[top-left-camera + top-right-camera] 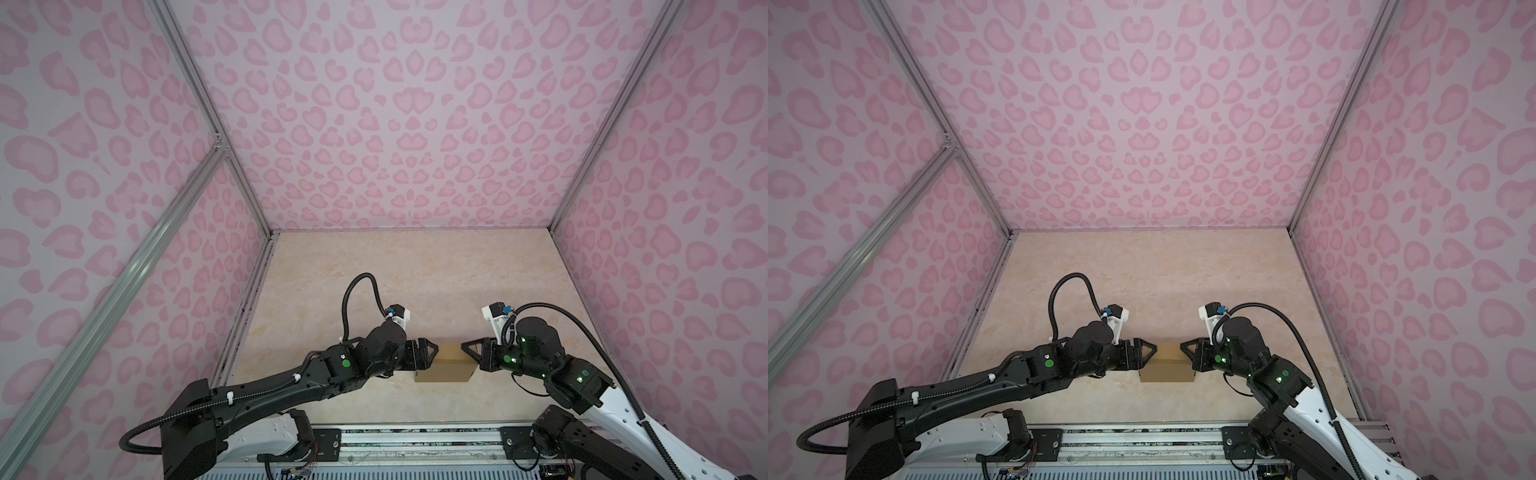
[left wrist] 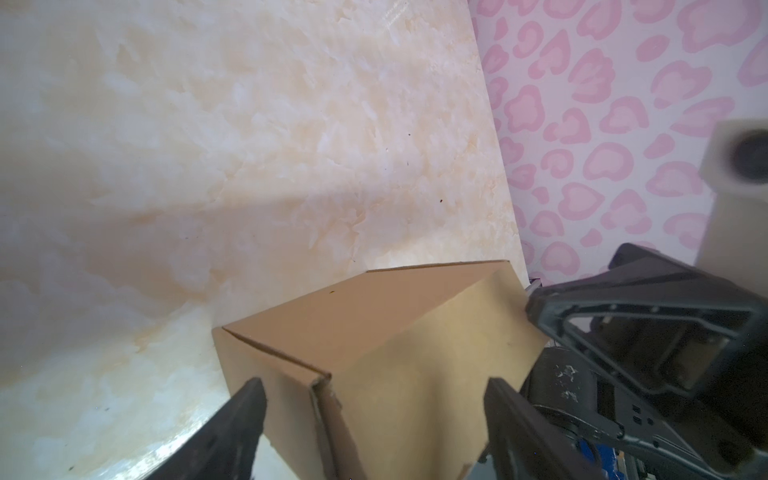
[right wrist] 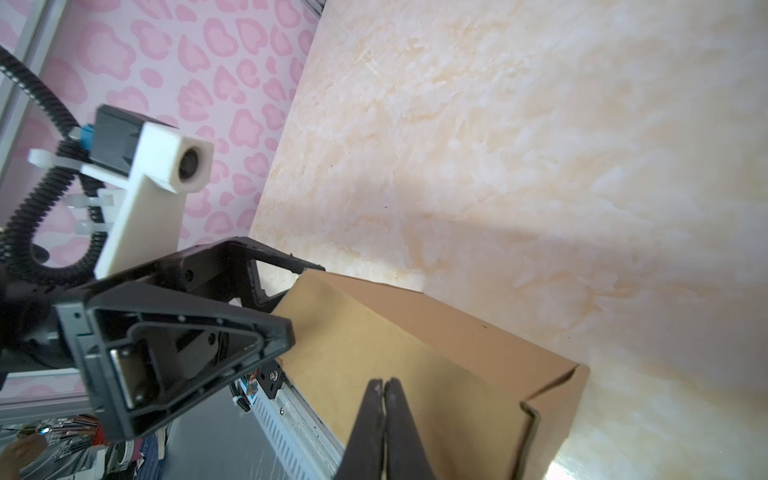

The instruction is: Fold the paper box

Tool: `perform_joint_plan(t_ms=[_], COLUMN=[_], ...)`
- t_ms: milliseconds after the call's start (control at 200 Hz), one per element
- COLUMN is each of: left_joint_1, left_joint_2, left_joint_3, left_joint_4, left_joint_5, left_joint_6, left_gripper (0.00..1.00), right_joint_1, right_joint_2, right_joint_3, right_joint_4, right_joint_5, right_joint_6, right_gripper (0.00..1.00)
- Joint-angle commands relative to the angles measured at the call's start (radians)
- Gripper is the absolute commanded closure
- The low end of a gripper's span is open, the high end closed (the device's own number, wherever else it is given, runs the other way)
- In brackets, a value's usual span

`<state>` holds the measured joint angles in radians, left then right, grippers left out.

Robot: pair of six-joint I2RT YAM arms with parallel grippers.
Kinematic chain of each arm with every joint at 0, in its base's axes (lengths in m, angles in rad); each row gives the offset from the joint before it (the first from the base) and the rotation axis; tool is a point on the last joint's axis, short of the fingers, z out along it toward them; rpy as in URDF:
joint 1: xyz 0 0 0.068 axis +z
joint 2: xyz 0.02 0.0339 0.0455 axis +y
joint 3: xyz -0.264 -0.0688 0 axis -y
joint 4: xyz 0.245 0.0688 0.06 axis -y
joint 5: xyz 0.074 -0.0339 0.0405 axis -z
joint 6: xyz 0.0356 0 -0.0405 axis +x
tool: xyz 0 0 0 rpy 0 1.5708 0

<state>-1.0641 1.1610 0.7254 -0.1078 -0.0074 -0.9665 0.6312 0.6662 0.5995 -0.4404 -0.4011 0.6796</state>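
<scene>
Right now I see my left gripper [image 1: 432, 355] at the left end of the paper box [image 1: 446, 368], its black, ribbed triangular fingers [image 2: 232, 432] spread wide. In the left wrist view one finger sits on each side of the box's near end; whether they actually press on the cardboard I cannot tell. The arm behind it is matte black with a corrugated black hose looping above it and a white block camera mount.

The paper box sits on the bench [image 1: 415, 270] near the front edge, about midway between the side walls, and between my two grippers in both top views. It is plain brown cardboard, smooth and unprinted, folded into a closed block with sharp creases. One end flap [image 2: 286, 399] shows a raw cut edge and a thin seam where it meets the next panel. In the right wrist view the corner [image 3: 552, 386] gapes slightly, so that flap is not quite flush.

My right gripper [image 1: 464, 348] is at the box's right end, its two black fingers [image 3: 384, 424] pressed together, flat against each other, pinching nothing. Their tips lie over the box's side panel.

The bench is glossy, cream and peach marbled. The walls [image 1: 415, 124] are pink with a heart-like blotch print, framed by aluminium rails.
</scene>
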Motion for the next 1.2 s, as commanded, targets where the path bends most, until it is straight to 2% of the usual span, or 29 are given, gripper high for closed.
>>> perform_joint_plan(t_ms=[0,275,645,920,1195], left_joint_1=[0.0,0.0,0.0,0.001,0.01], left_joint_2=[0.003,-0.011,0.002,-0.088,-0.097], left_joint_3=[-0.015,-0.039,-0.069,-0.023,-0.095], left_joint_4=[0.022,0.027,0.072,0.015,0.022], left_joint_5=[0.006,-0.002,0.012,-0.039,-0.038], left_joint_6=[-0.004,-0.008,-0.032,0.002,-0.029], left_gripper=[0.15,0.15,0.15,0.14,0.14], right_joint_1=[-0.033,-0.048,-0.048,-0.048,-0.049], right_joint_2=[-0.011,-0.072,-0.107,-0.117,-0.119], right_joint_3=[0.0,-0.046,-0.141,-0.144,-0.137], right_joint_4=[-0.063,-0.078,-0.084,-0.109,-0.115], right_joint_5=[-0.023,-0.049,-0.029,-0.011,-0.011], right_joint_6=[-0.036,0.0,0.012,0.004,0.003], right_gripper=[0.92,0.94,0.96,0.99,0.99])
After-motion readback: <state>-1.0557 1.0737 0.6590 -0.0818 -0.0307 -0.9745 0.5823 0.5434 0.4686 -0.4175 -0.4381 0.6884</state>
